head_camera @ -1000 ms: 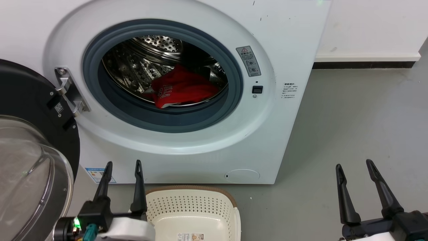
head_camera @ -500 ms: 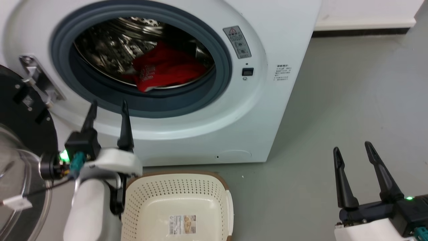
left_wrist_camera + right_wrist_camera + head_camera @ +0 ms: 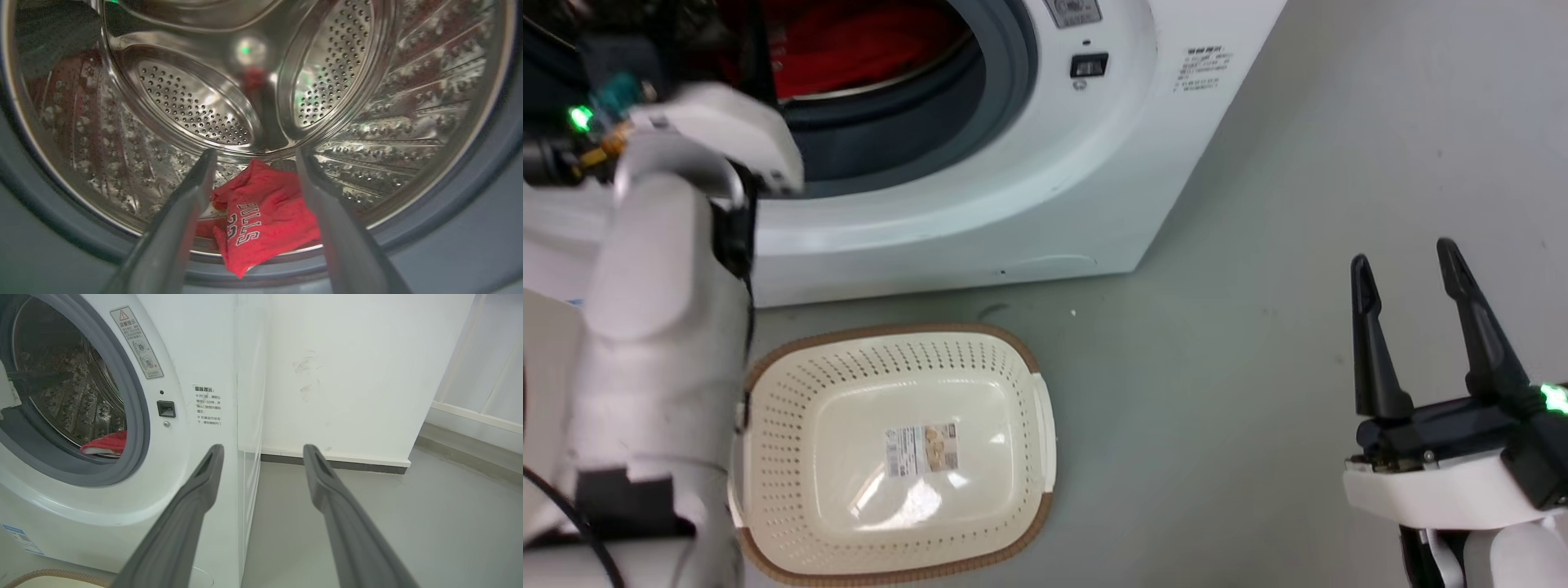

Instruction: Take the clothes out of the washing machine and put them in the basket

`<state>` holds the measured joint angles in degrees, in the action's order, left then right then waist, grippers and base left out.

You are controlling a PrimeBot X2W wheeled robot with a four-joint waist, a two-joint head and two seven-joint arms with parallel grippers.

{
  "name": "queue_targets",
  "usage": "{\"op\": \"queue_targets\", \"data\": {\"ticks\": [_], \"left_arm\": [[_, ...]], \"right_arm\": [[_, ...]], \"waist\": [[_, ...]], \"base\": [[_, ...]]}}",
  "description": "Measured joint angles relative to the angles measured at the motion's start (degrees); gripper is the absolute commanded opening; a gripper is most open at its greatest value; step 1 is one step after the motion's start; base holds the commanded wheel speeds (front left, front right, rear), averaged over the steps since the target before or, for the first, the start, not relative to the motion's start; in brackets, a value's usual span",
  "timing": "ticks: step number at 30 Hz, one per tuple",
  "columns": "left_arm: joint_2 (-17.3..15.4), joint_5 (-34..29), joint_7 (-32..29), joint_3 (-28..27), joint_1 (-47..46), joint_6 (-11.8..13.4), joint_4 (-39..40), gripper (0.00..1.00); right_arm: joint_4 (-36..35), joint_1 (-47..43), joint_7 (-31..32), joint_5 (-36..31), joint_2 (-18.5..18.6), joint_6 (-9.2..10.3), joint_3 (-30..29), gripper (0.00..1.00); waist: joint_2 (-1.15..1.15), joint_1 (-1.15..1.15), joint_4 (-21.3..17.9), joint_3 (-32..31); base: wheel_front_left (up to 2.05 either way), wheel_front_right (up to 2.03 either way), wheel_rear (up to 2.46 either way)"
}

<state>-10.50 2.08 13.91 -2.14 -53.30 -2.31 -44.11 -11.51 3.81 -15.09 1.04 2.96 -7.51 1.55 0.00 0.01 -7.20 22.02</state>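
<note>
A red garment (image 3: pixel 261 216) with white lettering lies at the front of the washing machine's steel drum (image 3: pixel 192 106). My left gripper (image 3: pixel 256 153) is open at the porthole mouth, its fingers spread to either side of the garment and short of it. In the head view my pale left arm (image 3: pixel 662 269) reaches up into the washing machine (image 3: pixel 1029 188), where the red clothes (image 3: pixel 866 41) show. The cream basket (image 3: pixel 776 457) sits on the floor in front of it, with only a label on its bottom. My right gripper (image 3: pixel 1403 253) hangs open over the floor at the right, holding nothing.
In the right wrist view the open right gripper (image 3: pixel 262 449) points past the washing machine (image 3: pixel 184 355) at a white wall (image 3: pixel 347 375) with a dark skirting. The red clothes (image 3: pixel 106 445) show through the porthole. Grey floor (image 3: pixel 1258 367) spreads right of the basket.
The head camera has tipped down, so the basket now shows whole. My left arm has moved from beside the basket to the porthole. The right gripper stays open.
</note>
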Motion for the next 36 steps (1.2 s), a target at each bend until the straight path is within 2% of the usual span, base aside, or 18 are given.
{"op": "queue_targets", "data": {"ticks": [5,13,18,30,36], "left_arm": [[-3.4,0.9,-3.5,0.2,-13.3,-2.3,-9.8,1.00],[-5.4,1.1,-12.2,3.1,-24.5,-4.3,-18.8,1.00],[-6.4,0.5,-18.1,4.9,-30.7,-4.6,-22.3,1.00],[-5.8,0.2,-37.6,7.8,-41.3,-4.7,-28.0,1.00],[-5.0,0.1,-41.0,8.8,-42.5,-3.1,-28.5,1.00]], "right_arm": [[-0.8,3.2,0.0,1.0,0.0,0.00,0.1,1.00],[-1.9,6.7,0.0,2.6,0.0,0.00,0.7,1.00],[-2.9,8.1,0.0,3.4,0.0,0.00,0.3,1.00],[-3.6,10.0,0.0,4.1,0.0,0.00,1.0,1.00],[-3.7,10.2,0.0,4.6,0.0,0.00,1.0,1.00]], "waist": [[0.00,0.00,-1.5,6.0],[0.00,0.00,-3.0,13.2],[0.00,0.00,-3.8,17.1],[0.00,0.00,-4.9,22.6],[0.00,0.00,-5.2,24.0]], "base": [[0.00,0.00,0.00],[0.00,0.00,0.00],[0.00,0.00,0.00],[0.00,0.00,0.00],[0.00,0.00,0.00]]}}
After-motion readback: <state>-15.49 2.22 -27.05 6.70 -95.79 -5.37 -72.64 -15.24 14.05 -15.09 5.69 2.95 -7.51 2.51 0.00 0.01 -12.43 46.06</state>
